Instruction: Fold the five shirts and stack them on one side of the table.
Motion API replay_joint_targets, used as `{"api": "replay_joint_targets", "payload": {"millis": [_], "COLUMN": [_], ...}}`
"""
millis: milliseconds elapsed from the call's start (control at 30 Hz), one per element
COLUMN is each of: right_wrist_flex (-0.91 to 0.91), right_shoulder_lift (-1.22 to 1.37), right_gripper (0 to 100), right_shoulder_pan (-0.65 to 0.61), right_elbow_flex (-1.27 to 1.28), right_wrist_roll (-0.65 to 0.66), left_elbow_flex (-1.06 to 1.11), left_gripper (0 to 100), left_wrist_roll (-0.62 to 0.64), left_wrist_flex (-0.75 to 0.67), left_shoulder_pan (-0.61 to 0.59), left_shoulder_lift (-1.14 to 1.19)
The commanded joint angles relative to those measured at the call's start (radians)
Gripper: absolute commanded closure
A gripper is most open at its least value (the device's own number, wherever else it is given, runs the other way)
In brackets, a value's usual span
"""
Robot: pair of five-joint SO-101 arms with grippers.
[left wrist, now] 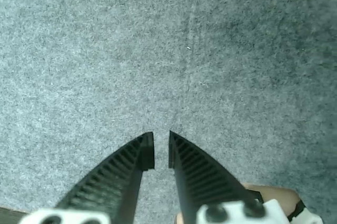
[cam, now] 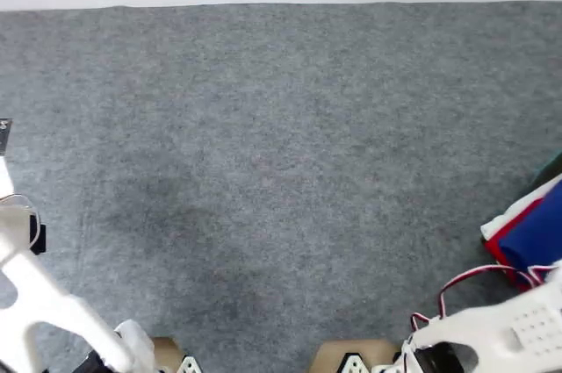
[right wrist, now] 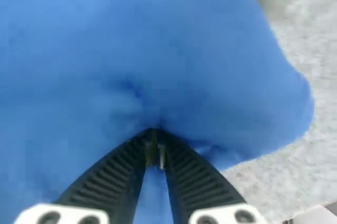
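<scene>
At the table's right edge lies a stack of folded shirts, with the blue shirt (cam: 537, 237) on top. A red shirt (cam: 499, 252), a white one (cam: 518, 213) and a dark green one (cam: 553, 167) peek out beneath it. My right gripper (right wrist: 155, 153) is down on the blue shirt (right wrist: 158, 50), its tips shut on a pinch of the fabric. My left gripper (left wrist: 161, 150) hovers over bare grey felt (left wrist: 168, 50) with its tips almost touching and nothing between them.
The grey felt table (cam: 281, 127) stretches wide between the arms. The left arm (cam: 44, 303) stands at the front left corner, the right arm (cam: 500, 333) at the front right by the stack. A pale wall runs along the far edge.
</scene>
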Motion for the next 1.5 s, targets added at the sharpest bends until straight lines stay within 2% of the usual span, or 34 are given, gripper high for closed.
{"api": "replay_joint_targets", "payload": {"millis": [0,200,333,500,733,1000,1100,1200,1300,1467], "right_wrist_flex": [0.012,0.157,0.200,0.160,0.041,0.278,0.409,0.421,0.423,0.423], "right_shoulder_lift": [0.019,-0.047,-0.079,-0.004,0.185,0.097,0.051,-0.015,-0.097,-0.265], "right_gripper": [98.3,98.3,98.3,98.3,98.5,98.4,98.6,98.8,98.8,98.8], "right_shoulder_pan": [0.018,-0.028,-0.104,-0.206,-0.265,-0.335,-0.407,-0.458,-0.509,-0.605], "right_elbow_flex": [-0.115,-0.316,-0.376,-0.374,-0.391,-0.660,-0.766,-0.802,-0.790,-0.626], "right_wrist_roll": [0.003,0.000,0.000,-0.086,-0.180,-0.285,-0.305,-0.361,-0.411,-0.414], "left_elbow_flex": [-0.004,-0.004,-0.004,-0.004,-0.002,-0.005,-0.007,-0.007,-0.004,0.001], "left_gripper": [95,95,95,95,95,95,95,95,95,94], "left_wrist_roll": [-0.005,-0.005,-0.005,-0.006,-0.003,-0.003,0.011,0.097,0.160,0.290], "left_wrist_flex": [0.008,0.005,0.005,0.002,0.005,0.005,0.015,0.017,0.014,-0.040], "left_shoulder_pan": [0.008,0.008,0.008,0.012,0.112,0.158,0.199,0.267,0.367,0.526], "left_shoulder_lift": [-0.029,-0.029,-0.029,-0.026,-0.029,-0.029,-0.040,-0.106,-0.204,-0.305]}}
